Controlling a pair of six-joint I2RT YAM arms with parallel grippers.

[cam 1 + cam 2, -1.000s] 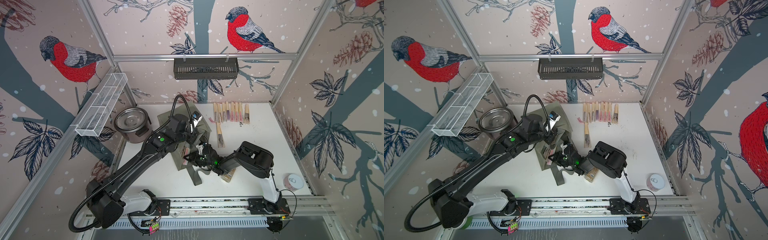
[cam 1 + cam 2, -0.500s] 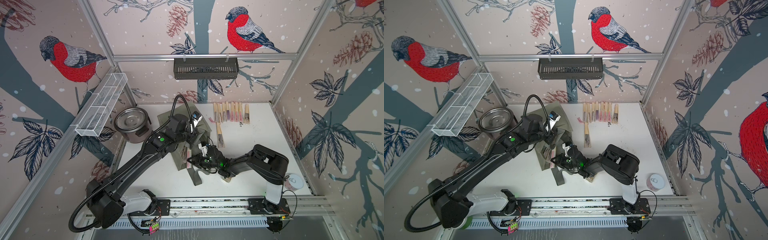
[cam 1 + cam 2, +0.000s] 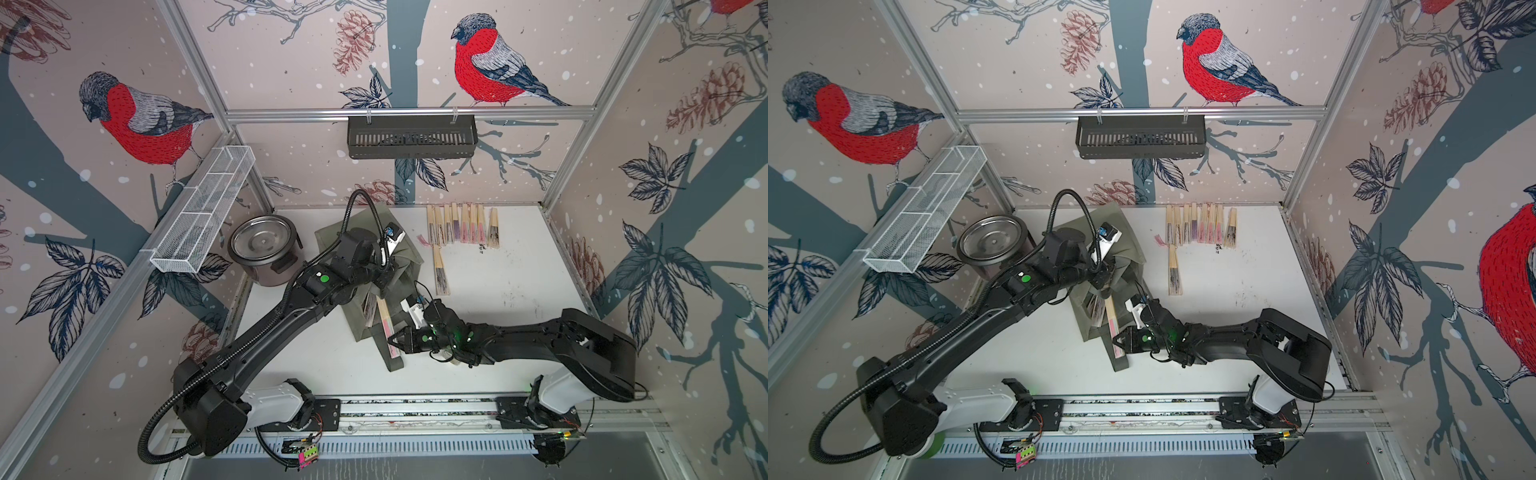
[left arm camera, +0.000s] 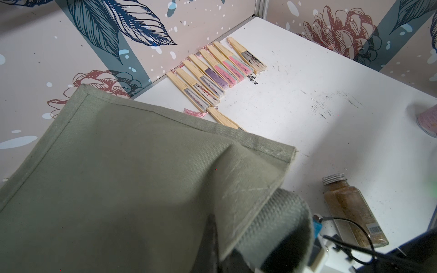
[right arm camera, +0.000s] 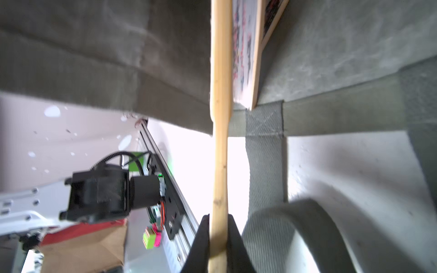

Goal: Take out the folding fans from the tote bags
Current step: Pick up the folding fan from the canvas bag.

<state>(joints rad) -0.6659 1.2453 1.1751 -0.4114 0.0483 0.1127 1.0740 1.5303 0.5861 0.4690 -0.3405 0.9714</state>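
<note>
Pinching one folding fan — right tool, eight fans rowed, one tote bag

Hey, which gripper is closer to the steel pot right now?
Left. The left gripper pinches the bag next to the pot. The right gripper is shut on a fan at the bag's mouth, farther toward the front.

Black arms, white bases, green dots
</note>
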